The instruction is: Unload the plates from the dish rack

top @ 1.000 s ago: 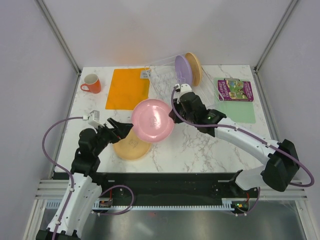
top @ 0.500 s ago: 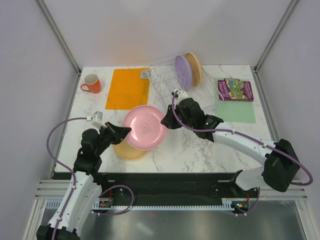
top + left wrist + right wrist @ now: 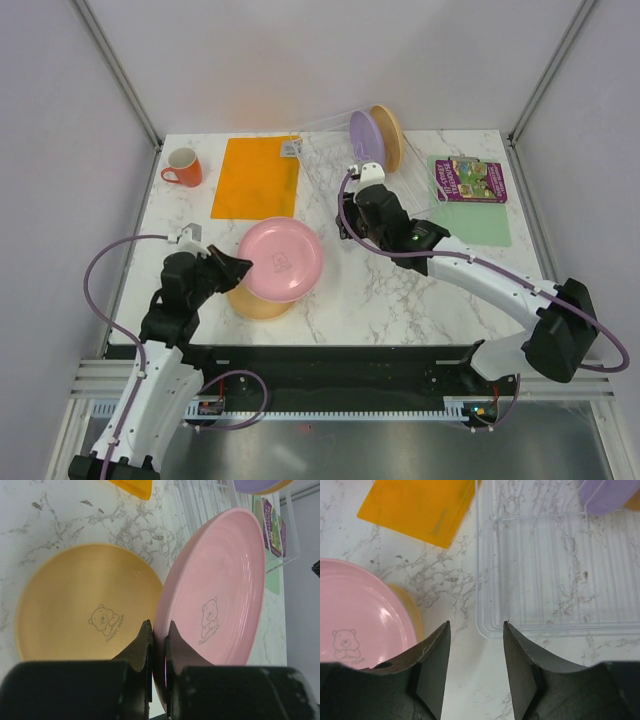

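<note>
**Top external view.** The pink plate (image 3: 281, 260) has passed from the right gripper (image 3: 347, 222) to the left gripper (image 3: 240, 268). A second ago the right fingers held the plate's rim and the left fingers stood open. Now the left fingers are closed on the rim on the side away from the dish rack (image 3: 330, 165), and the right gripper has let go and drawn back toward the rack's near end. The pink plate has sunk lower and hangs in front of the rack, over the yellow-orange plate (image 3: 250, 303) lying on the bench (image 3: 400, 290). The purple plate (image 3: 365, 140) and the tan-orange plate (image 3: 389, 135) stand in the rack's far end.

**Left wrist view.** The left gripper (image 3: 159, 630) pinches the rim of the pink plate (image 3: 220, 590), which is tilted on edge. The yellow-orange plate (image 3: 85, 605) lies flat beside it.

**Right wrist view.** The right gripper (image 3: 475, 625) stands about half open with nothing between its fingers, aimed at the near wall of the dish rack (image 3: 480, 580).

**Task status.** The handover appears complete. Two plates are out of the rack and two remain. The left arm can lay the pink plate down, and the right arm is free to fetch the purple plate.
</note>
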Robot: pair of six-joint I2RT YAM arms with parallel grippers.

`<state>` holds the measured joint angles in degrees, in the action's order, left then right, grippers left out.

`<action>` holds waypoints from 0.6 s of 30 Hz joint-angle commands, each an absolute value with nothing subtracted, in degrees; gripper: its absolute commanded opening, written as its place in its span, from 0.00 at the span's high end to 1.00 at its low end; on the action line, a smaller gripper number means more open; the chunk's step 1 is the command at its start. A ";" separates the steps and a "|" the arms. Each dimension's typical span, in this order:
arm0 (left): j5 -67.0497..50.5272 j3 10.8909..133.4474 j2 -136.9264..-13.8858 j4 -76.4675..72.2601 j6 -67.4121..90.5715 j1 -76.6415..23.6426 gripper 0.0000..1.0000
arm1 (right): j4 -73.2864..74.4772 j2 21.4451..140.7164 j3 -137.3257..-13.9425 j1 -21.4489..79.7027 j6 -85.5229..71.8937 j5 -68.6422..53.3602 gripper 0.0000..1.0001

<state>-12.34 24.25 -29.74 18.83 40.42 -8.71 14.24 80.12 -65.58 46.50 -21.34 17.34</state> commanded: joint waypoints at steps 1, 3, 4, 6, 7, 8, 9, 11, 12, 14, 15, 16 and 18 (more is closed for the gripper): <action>-8.01 26.81 -29.18 22.32 37.44 -8.53 0.98 | 16.26 80.95 -67.15 46.50 -17.67 24.26 0.47; -5.64 26.46 -29.53 23.20 36.92 -8.53 0.98 | 16.26 80.86 -66.54 46.49 -17.67 24.96 0.47; -4.58 26.19 -29.79 24.16 36.74 -8.53 0.98 | 16.35 80.86 -66.27 46.49 -17.49 25.31 0.47; -1.43 25.84 -30.06 25.48 36.91 -8.53 0.98 | 16.35 80.95 -65.83 46.41 -17.23 26.36 0.46; -0.62 25.40 -29.97 26.27 38.22 -8.53 0.98 | 16.43 81.03 -65.74 46.15 -16.70 26.80 0.46; -0.18 25.23 -29.97 26.54 38.75 -8.53 0.98 | 16.70 81.30 -65.74 45.97 -16.35 27.15 0.46; 2.17 24.96 -29.88 26.89 39.46 -8.53 0.98 | 16.96 81.47 -65.74 45.79 -16.00 27.68 0.46; 3.77 24.09 -29.71 27.95 41.22 -8.53 0.98 | 17.22 81.91 -65.83 45.27 -14.78 27.86 0.46; 5.17 23.73 -29.53 28.21 41.66 -8.53 0.98 | 17.05 82.26 -65.83 45.00 -14.33 27.51 0.46; 6.93 22.68 -29.18 28.83 43.06 -8.53 0.98 | 17.22 84.36 -66.79 44.47 -12.40 25.85 0.46; 7.29 22.41 -28.92 29.09 43.85 -8.53 0.98 | 17.05 85.16 -67.23 44.39 -11.61 25.32 0.46; 7.38 22.15 -28.31 29.18 44.64 -8.53 0.98 | 17.14 86.12 -67.76 44.30 -11.08 24.53 0.46; 8.87 21.97 -27.51 29.97 45.52 -8.53 0.98 | 16.88 89.20 -69.60 44.30 -9.76 23.82 0.46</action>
